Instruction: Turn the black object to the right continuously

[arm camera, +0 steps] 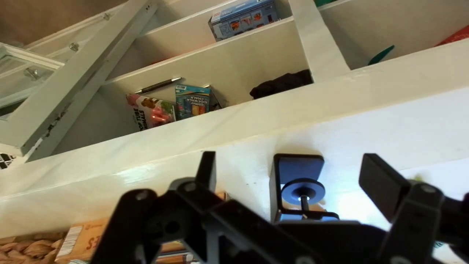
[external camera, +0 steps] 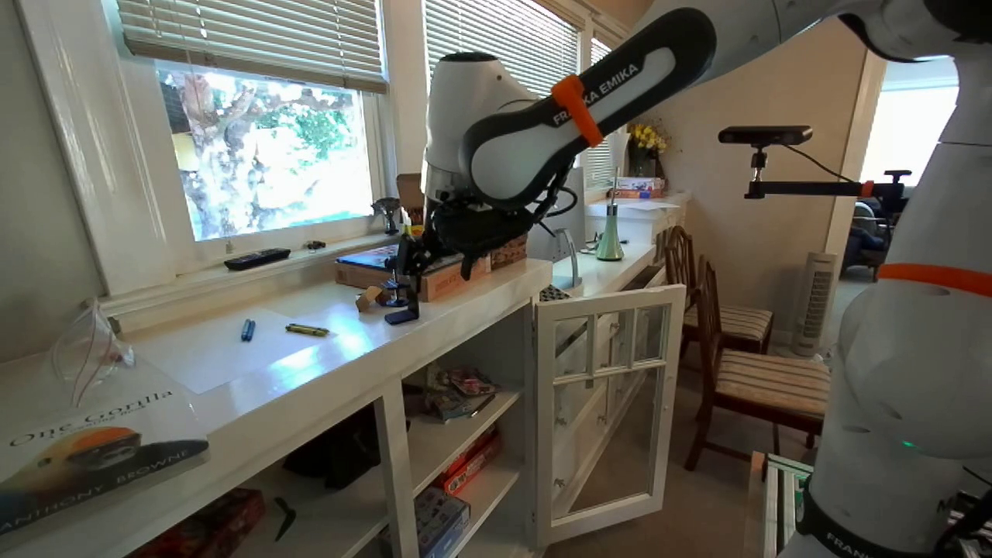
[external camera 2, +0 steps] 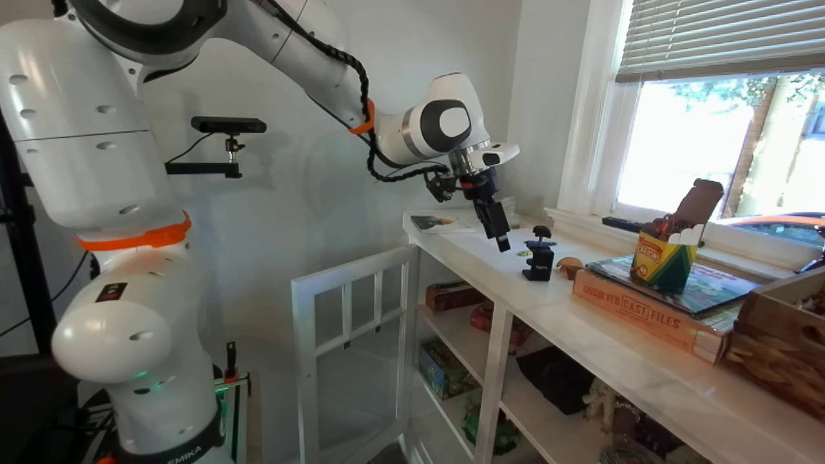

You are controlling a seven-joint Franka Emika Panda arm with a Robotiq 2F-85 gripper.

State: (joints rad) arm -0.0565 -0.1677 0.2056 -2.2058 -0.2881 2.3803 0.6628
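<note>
The black object is a small black C-shaped clamp with a round knob on top, a threaded screw and a disc pad. It stands upright on the white counter near the front edge in both exterior views [external camera: 414, 298] [external camera 2: 540, 261]. In the wrist view the clamp [arm camera: 300, 169] shows between the two fingers, its upper part hidden by the gripper's body. My gripper [external camera 2: 501, 242] is tilted downward beside the clamp, and it also shows in the wrist view [arm camera: 289, 165]. The fingers are wide apart with nothing held. In an exterior view the gripper area overlaps the clamp's top.
A brown cardboard piece [external camera 2: 570, 267] lies beside the clamp. Flat game boxes [external camera 2: 644, 314] with a crayon box [external camera 2: 667, 258] and a brown wooden box [external camera 2: 783, 341] stand further along. Markers [external camera: 307, 330] lie on paper. A glass cabinet door [external camera: 608, 411] hangs open below.
</note>
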